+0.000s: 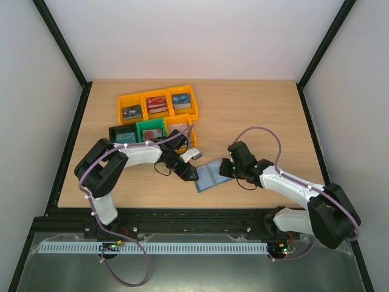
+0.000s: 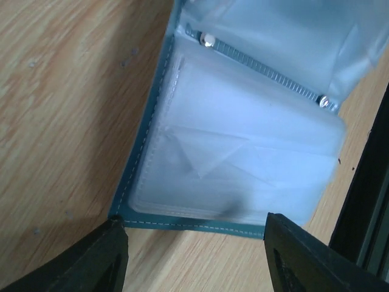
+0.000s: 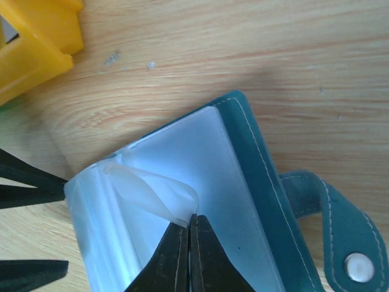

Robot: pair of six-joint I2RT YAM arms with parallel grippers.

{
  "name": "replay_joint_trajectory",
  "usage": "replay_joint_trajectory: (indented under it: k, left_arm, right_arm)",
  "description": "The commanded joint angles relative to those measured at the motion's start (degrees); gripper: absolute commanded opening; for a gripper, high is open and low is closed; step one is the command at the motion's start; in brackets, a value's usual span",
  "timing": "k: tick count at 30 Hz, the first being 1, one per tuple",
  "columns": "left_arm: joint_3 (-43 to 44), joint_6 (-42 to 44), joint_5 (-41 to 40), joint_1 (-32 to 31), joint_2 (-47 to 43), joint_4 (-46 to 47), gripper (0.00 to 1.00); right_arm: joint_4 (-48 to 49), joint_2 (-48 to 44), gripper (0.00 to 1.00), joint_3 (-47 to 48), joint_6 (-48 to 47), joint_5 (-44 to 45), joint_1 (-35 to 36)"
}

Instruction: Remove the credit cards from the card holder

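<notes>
The teal-blue card holder (image 1: 213,175) lies open on the table between my two grippers. Its pale blue-grey sleeves (image 2: 243,152) face up and no card shows in them. My left gripper (image 1: 191,173) is open, its fingers (image 2: 97,258) on either side of the holder's stitched near edge. My right gripper (image 1: 226,172) is shut on a curled clear sleeve (image 3: 155,191) of the holder (image 3: 255,182). The closing tab with its snap (image 3: 355,266) lies flat at the right. Credit cards (image 1: 157,104) lie in the bins at the back.
Three orange bins (image 1: 158,96) stand at the back left, each with a card. In front of them are a black bin (image 1: 124,135), a green bin (image 1: 151,131) and another orange bin (image 1: 180,126). An orange bin corner (image 3: 36,48) is close to the holder.
</notes>
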Motion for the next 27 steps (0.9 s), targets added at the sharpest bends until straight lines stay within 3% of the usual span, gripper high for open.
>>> replay_joint_trajectory:
  k: [1, 5, 10, 16, 23, 27]
  left_arm:
    - [-0.61, -0.83, -2.4, -0.6, 2.77, 1.35, 0.63]
    - [-1.05, -0.86, -2.51, -1.83, 3.08, 1.98, 0.6]
    - [-0.37, -1.43, -2.43, -2.09, 4.2, 1.74, 0.57]
    - [0.96, -1.26, -4.59, -2.09, 4.32, 0.78, 0.56]
    - [1.13, -1.08, -6.01, -2.09, 4.34, 0.68, 0.56]
    - [1.06, -0.96, -6.48, -2.09, 4.4, 0.61, 0.56]
  right_arm:
    - [4.41, -1.62, 0.02, -2.13, 5.17, 2.03, 2.13]
    - [9.53, -0.91, 0.02, -3.88, 6.23, -5.15, 4.11]
    - [17.86, 2.99, 0.1, -6.85, 8.16, -13.57, 5.03]
    - [10.99, 3.23, 0.17, -4.52, 6.06, -4.24, 5.03]
    - [-3.88, -1.8, 0.43, 3.51, -1.66, 4.29, 4.79]
    - [-7.65, -3.67, 0.46, 3.66, -3.48, 7.6, -0.36]
